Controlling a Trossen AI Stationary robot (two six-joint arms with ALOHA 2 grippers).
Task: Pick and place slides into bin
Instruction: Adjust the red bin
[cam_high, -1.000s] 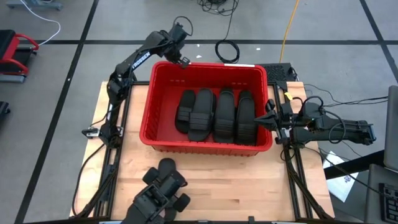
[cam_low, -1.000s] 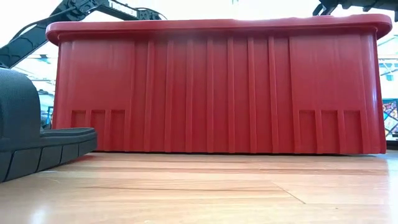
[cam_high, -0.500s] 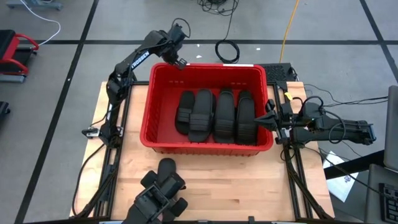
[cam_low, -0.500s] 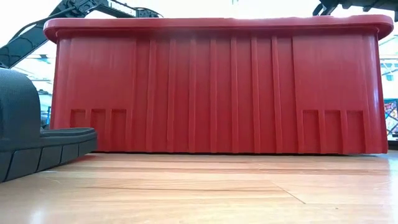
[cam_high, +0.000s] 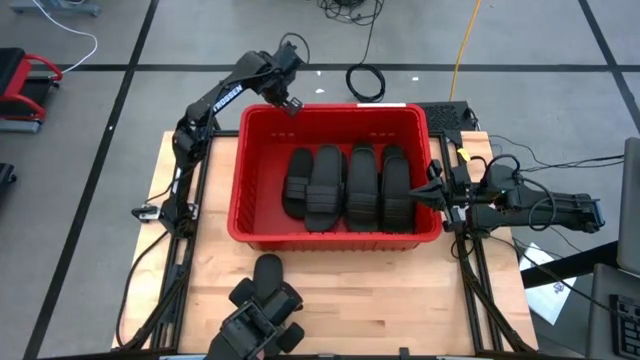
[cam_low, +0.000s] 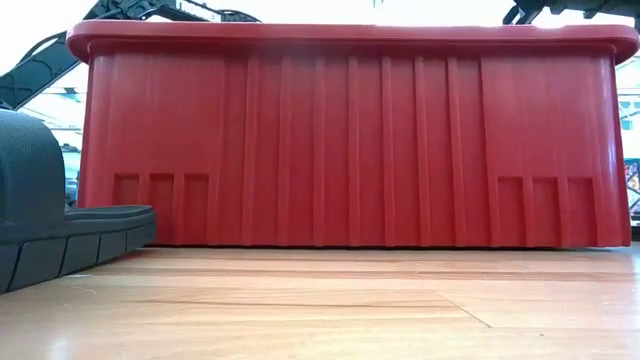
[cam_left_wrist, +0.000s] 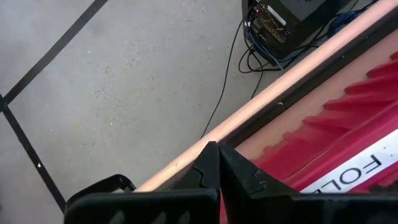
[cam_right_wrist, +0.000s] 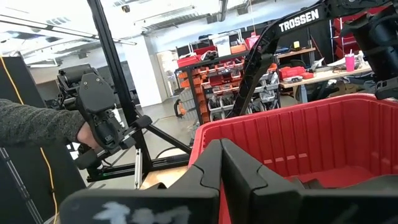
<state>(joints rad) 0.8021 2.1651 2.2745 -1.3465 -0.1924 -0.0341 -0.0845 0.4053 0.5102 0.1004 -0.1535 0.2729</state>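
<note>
red plastic, the bin (cam_high: 262, 215) holds four slides (cam_high: 346, 187) abreast on the table (cam_high: 400, 290). the left gripper (cam_high: 291, 104), fingers closed and empty, presses the bin's far rim, probably nudging it; the right gripper (cam_high: 433, 192) waits closed above its right rim.

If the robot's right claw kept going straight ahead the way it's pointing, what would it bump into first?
Probably the left arm. The right gripper, shut, points level over the bin, and its wrist view shows the near rim below the fingers. The slides lie in the bin below.
</note>
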